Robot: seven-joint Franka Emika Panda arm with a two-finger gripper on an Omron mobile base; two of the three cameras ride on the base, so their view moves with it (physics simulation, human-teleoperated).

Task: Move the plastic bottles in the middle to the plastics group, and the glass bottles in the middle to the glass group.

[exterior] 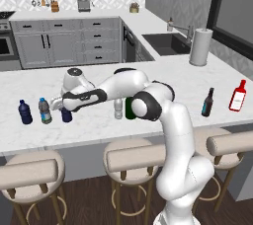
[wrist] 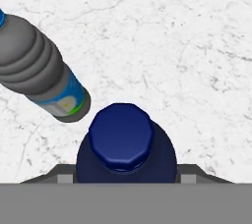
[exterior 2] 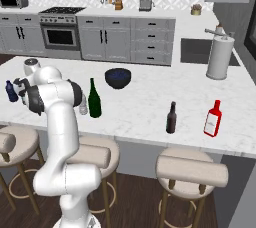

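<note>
Beside the clear ribbed plastic bottle with blue label (wrist: 42, 68), the claw (wrist: 125, 176) holds the opaque dark blue plastic bottle (wrist: 125, 144) upright, low over the marble desk (wrist: 187, 46); set it down level before letting go.

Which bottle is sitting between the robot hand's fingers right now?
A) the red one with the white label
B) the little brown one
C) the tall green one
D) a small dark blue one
D: the hand view looks straight down on the dark blue bottle, with the gripper closed around it beside the clear blue-labelled bottle.
</note>
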